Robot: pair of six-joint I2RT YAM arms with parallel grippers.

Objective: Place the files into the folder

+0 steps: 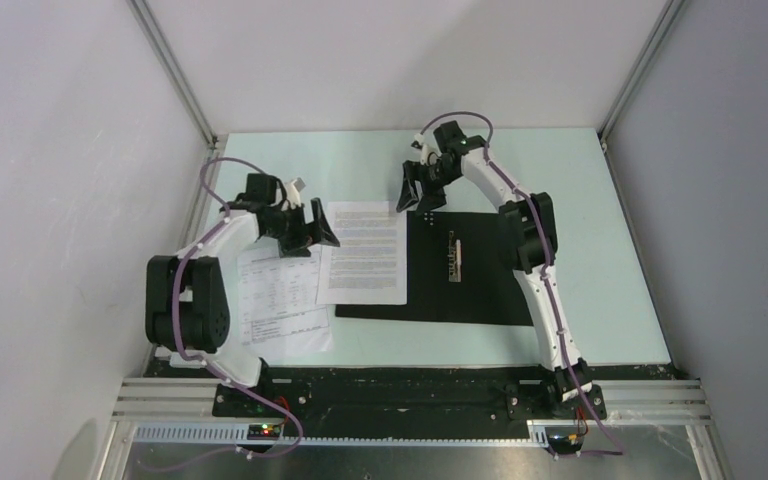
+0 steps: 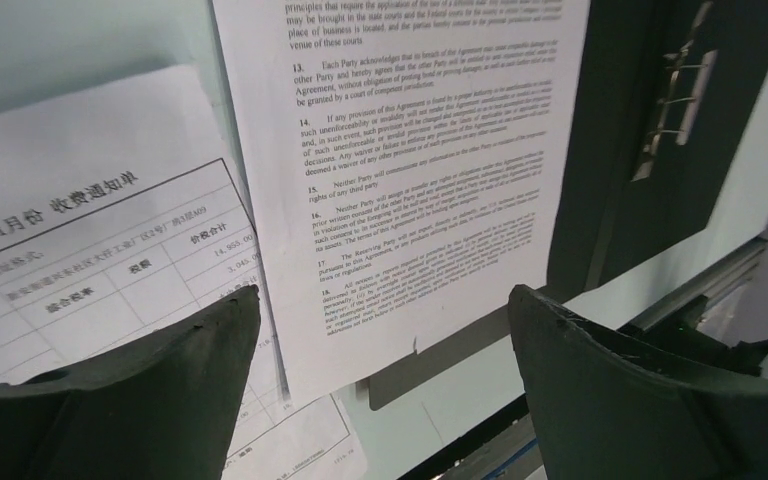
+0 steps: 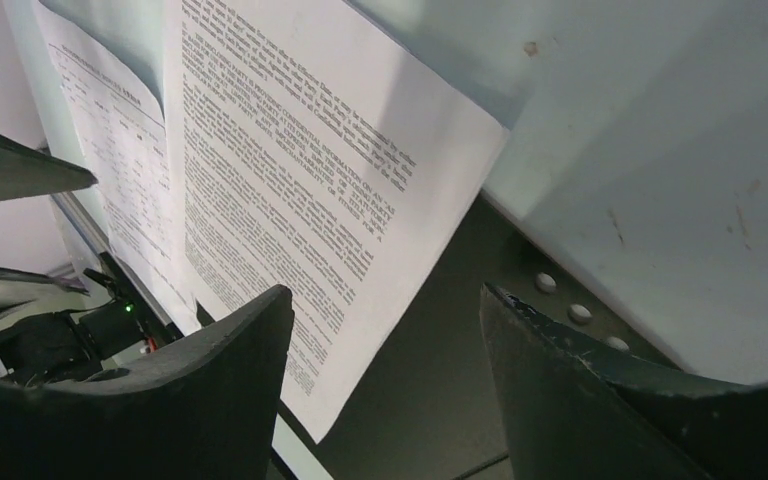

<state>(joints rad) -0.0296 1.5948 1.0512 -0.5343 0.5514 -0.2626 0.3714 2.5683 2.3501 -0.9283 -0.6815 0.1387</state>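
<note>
Folder [image 1: 460, 290] is lying open mid-bench, black inside up. One text sheet [image 1: 365, 255] is resting mostly on its left half, overhanging the edge. The table sheet [image 1: 280, 300] is waiting outside, on the bench [image 1: 600, 200]. Left hand [image 1: 310, 232] and right hand [image 1: 418, 200] are hovering, fingers apart, empty.

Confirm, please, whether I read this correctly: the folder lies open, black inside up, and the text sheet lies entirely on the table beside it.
Not quite: the folder does lie open, black inside up, but the text sheet lies largely on its left half, as the top external view shows.
</note>
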